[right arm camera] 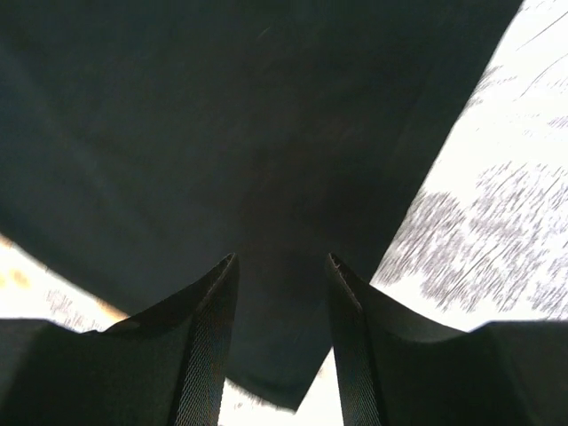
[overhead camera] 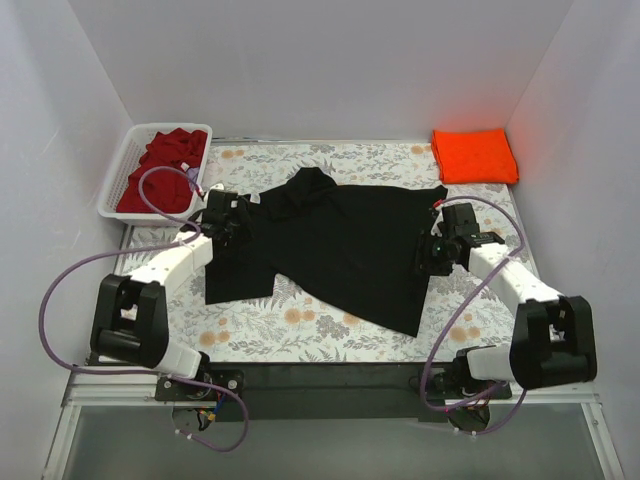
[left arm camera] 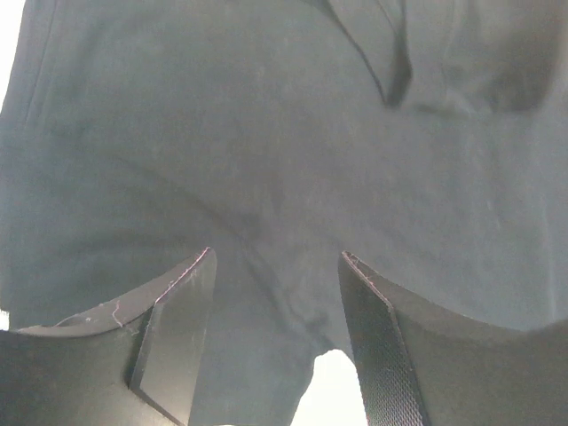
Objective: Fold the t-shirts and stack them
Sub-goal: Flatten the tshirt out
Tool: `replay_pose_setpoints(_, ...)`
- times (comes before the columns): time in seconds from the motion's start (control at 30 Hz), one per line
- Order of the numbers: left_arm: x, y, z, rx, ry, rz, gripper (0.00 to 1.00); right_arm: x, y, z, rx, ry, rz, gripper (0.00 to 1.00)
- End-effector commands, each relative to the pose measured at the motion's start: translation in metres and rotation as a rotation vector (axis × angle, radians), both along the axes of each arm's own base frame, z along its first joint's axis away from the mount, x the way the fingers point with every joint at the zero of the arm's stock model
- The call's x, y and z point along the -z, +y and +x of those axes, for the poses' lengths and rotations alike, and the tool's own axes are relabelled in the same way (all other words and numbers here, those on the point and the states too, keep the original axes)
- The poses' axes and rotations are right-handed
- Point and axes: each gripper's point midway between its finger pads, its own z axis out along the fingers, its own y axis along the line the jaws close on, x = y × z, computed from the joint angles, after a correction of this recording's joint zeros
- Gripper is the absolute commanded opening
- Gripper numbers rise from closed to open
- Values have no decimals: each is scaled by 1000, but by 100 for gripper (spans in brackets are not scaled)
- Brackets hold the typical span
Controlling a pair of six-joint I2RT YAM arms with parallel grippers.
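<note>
The black t-shirt [overhead camera: 340, 245] lies spread and crumpled across the middle of the floral table, its collar end bunched at the far left. My left gripper [overhead camera: 232, 225] sits low over the shirt's left edge. In the left wrist view it [left arm camera: 277, 257] stands open, with grey-looking cloth [left arm camera: 266, 133] under and between the fingers. My right gripper [overhead camera: 428, 255] is at the shirt's right edge. It [right arm camera: 281, 259] is open over a corner of black cloth [right arm camera: 222, 133]. The folded orange t-shirt [overhead camera: 474, 155] lies at the far right corner. The dark red t-shirt [overhead camera: 165, 170] is heaped in the basket.
The white slatted basket [overhead camera: 120, 180] stands at the far left corner, by the left wall. White walls close in the table on three sides. Floral tablecloth [overhead camera: 300, 330] shows along the near edge and beside the right gripper [right arm camera: 497, 204].
</note>
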Motion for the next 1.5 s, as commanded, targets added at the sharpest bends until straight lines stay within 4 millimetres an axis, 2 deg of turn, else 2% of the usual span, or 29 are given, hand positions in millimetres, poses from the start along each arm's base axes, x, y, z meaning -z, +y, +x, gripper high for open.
replay_pose_setpoints(0.0, -4, 3, 28, -24, -2, 19, 56, -15, -2, 58, 31, -151, 4, 51)
replay_pose_setpoints(0.07, -2, 3, 38, -19, 2, 30, 56, -11, -10, 75, 50, -171, -37, 51)
replay_pose_setpoints(0.1, 8, 3, 41, -21, 27, 42, 56, -11, -12, 85, 53, -199, -46, 51)
replay_pose_setpoints(0.13, 4, 4, 49, -31, 17, 47, 56, -15, -14, 95, 60, -220, -55, 51)
replay_pose_setpoints(0.2, 13, 6, 53, -38, 45, 56, 54, -5, -17, 106, 57, -208, -75, 50)
replay_pose_setpoints(0.33, 39, 14, 52, -52, 117, 92, 52, 1, -17, 135, 58, -231, -67, 50)
replay_pose_setpoints(0.4, 46, 19, 48, -65, 145, 104, 52, 16, -15, 143, 48, -204, -66, 50)
replay_pose_setpoints(0.47, 55, 23, 40, -77, 184, 110, 51, 16, -13, 160, 41, -221, -60, 50)
replay_pose_setpoints(0.5, 58, 24, 37, -81, 197, 109, 51, 29, -12, 164, 32, -197, -67, 50)
replay_pose_setpoints(0.63, 72, 25, 16, -84, 265, 90, 50, 47, -7, 191, 14, -175, -58, 50)
replay_pose_setpoints(0.67, 74, 25, 11, -77, 273, 92, 51, 61, -5, 194, 8, -147, -51, 50)
replay_pose_setpoints(0.73, 78, 28, -3, -73, 299, 99, 51, 59, 2, 212, -5, -164, -20, 50)
replay_pose_setpoints(0.77, 79, 28, -8, -72, 307, 94, 51, 72, 3, 215, -7, -142, -14, 50)
replay_pose_setpoints(0.8, 80, 26, -18, -66, 323, 76, 51, 63, 7, 231, -11, -173, -3, 50)
replay_pose_setpoints(0.83, 80, 26, -25, -68, 336, 69, 51, 64, 9, 237, -14, -176, 9, 51)
replay_pose_setpoints(0.87, 79, 24, -30, -69, 338, 53, 52, 76, 10, 241, -17, -158, 13, 51)
replay_pose_setpoints(0.9, 74, 24, -35, -69, 326, 45, 52, 62, 14, 261, -21, -200, 26, 51)
replay_pose_setpoints(1.0, 73, 25, -51, -72, 338, 34, 52, 68, 20, 282, -41, -204, 45, 51)
replay_pose_setpoints(1.03, 67, 24, -54, -70, 326, 25, 52, 50, 22, 301, -48, -246, 59, 51)
replay_pose_setpoints(1.07, 63, 24, -54, -72, 317, 20, 52, 58, 24, 306, -55, -239, 65, 52)
replay_pose_setpoints(1.1, 58, 24, -53, -76, 303, 16, 52, 55, 26, 311, -64, -247, 72, 52)
replay_pose_setpoints(1.13, 54, 24, -54, -78, 295, 15, 52, 39, 32, 322, -80, -279, 94, 52)
replay_pose_setpoints(1.2, 33, 24, -46, -80, 238, 4, 52, 25, 36, 325, -94, -296, 116, 54)
replay_pose_setpoints(1.23, 27, 24, -44, -83, 223, 6, 53, 17, 38, 324, -101, -302, 129, 54)
replay_pose_setpoints(1.27, 10, 29, -41, -101, 185, 20, 54, 0, 37, 319, -102, -320, 130, 56)
replay_pose_setpoints(1.33, -2, 35, -45, -112, 171, 44, 55, -18, 32, 309, -91, -340, 109, 58)
replay_pose_setpoints(1.4, -15, 41, -49, -129, 139, 68, 56, -38, 25, 286, -78, -353, 77, 60)
replay_pose_setpoints(1.43, -13, 44, -59, -139, 164, 76, 56, -62, 22, 274, -76, -387, 72, 61)
replay_pose_setpoints(1.47, -13, 46, -64, -150, 171, 82, 56, -65, 22, 263, -79, -383, 72, 61)
